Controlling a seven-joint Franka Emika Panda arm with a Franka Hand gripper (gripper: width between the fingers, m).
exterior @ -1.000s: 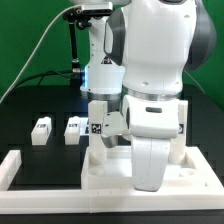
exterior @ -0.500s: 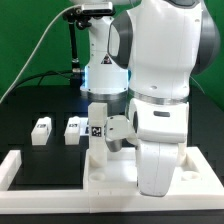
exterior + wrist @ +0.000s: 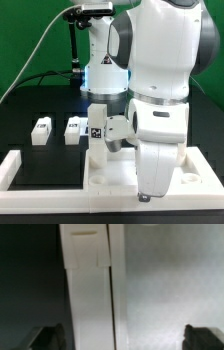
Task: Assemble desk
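Note:
The white desk top [image 3: 108, 176] lies at the front of the table. One white leg [image 3: 97, 125] with a black-and-white tag stands upright on its far corner at the exterior view's left. Two more tagged legs [image 3: 41, 131] [image 3: 73, 129] lie loose on the black table behind. My gripper [image 3: 146, 196] points down over the desk top, mostly hidden by the wrist. In the wrist view the gripper [image 3: 125, 337] is open, its dark fingers [image 3: 46, 339] wide apart. Between them show a long white edge [image 3: 88, 303] and a flat white surface [image 3: 160, 291].
Long white border bars [image 3: 22, 166] frame the table's front and the exterior view's left side. The robot's base and a black stand [image 3: 76, 50] are at the back. A green wall is behind.
The arm's wrist has shifted a little toward the exterior view's right over the desk top. The upright leg has shifted slightly toward the front with the desk top; the two loose legs have not moved.

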